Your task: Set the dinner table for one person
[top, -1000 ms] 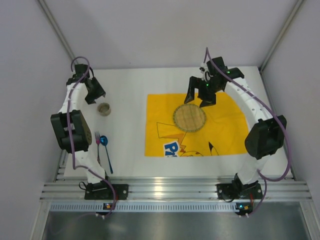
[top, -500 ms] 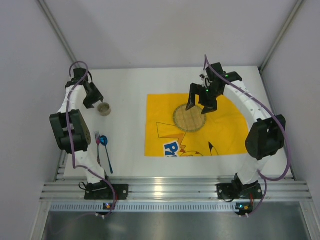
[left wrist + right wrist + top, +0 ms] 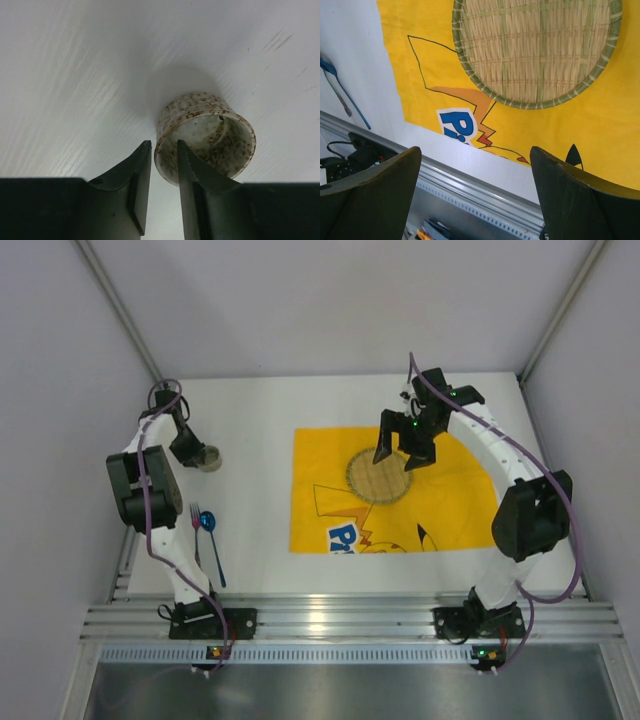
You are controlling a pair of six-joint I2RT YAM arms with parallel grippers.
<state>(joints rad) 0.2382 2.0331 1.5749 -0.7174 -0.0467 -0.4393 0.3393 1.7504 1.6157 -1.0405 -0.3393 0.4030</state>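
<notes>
A speckled cream cup [image 3: 208, 457] stands on the white dinner table [image 3: 258, 430] at the far left. My left gripper [image 3: 194, 447] is at its left side. In the left wrist view the cup [image 3: 207, 132] is upright and my left gripper [image 3: 164, 145] has narrow jaws astride its near wall, one finger outside and one over the rim. My right gripper [image 3: 401, 458] hangs wide open and empty above the far edge of a round woven mat [image 3: 379, 476] on the yellow placemat [image 3: 450, 510]. The right wrist view shows the gripper [image 3: 475, 149], the mat [image 3: 535, 50] and the placemat [image 3: 600, 130].
A fork [image 3: 196, 528] and a blue spoon [image 3: 211, 540] lie side by side at the near left; the spoon also shows in the right wrist view [image 3: 342, 97]. The ribbed aluminium rail [image 3: 350, 620] runs along the near edge. Grey walls enclose the table.
My left gripper has moved down onto the cup. My right gripper shifted slightly toward the woven mat, then held still. The cup has not moved.
</notes>
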